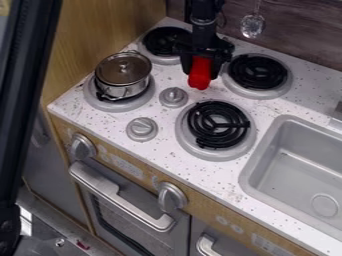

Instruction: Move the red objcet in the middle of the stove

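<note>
The black gripper hangs over the back middle of the white speckled stove top, between the two back burners. It is shut on a red object, whose lower end sticks out below the fingertips. The grip hides the object's upper part. Whether its lower end touches the stove top, I cannot tell.
A lidded metal pot stands on the front left burner. Two grey knobs rise from the stove top, in front of the gripper. The front right burner is bare, and a grey sink lies further right.
</note>
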You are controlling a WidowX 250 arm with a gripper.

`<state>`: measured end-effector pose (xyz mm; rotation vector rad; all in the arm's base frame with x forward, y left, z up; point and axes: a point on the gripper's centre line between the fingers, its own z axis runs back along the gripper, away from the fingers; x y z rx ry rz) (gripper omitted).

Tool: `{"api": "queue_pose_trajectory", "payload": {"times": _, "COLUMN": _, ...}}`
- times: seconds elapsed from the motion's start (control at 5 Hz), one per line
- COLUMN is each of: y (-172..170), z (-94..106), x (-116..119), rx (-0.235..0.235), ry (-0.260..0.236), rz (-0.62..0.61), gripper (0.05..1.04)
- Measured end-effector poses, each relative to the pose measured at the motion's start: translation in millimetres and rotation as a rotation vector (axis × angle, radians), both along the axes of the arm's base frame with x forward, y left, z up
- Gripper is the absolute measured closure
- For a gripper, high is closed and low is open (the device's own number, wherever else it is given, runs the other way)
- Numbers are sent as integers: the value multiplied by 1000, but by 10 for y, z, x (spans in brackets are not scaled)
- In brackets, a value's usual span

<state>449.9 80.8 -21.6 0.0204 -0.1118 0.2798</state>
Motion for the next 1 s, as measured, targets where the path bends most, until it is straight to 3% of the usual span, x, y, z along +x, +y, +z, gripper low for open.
{"api": "queue_pose_trajectory", "payload": {"times": 0.2, "y": 109, "z": -152, "x": 2, "rx": -25, "ry": 42, "rz": 29, "gripper": 267}}
{"api": "queue_pose_trajectory", "payload": {"times": 0.4, "y": 91, "z": -170, "x": -16, "rx": -53, "ry": 57, "rz": 1, "gripper": 77}}
{"api": "queue_pose_trajectory", "payload": {"times": 0.6, "y": 53, "z": -87, "x": -65, "rx": -65, "ry": 48, "rz": -40, "gripper": 83}}
{"api": "queue_pose_trajectory", "payload": {"times": 0.8, "y": 37, "z": 474, "x": -61, "rx": -37, "ry": -63, "rz": -103, "gripper": 83}}
{"api": "queue_pose_trajectory", "payload": {"times": 1.0, "y": -17, "z": 721, "x": -216, "rx": -46, "ry": -85, "rz": -151, "gripper": 83}}
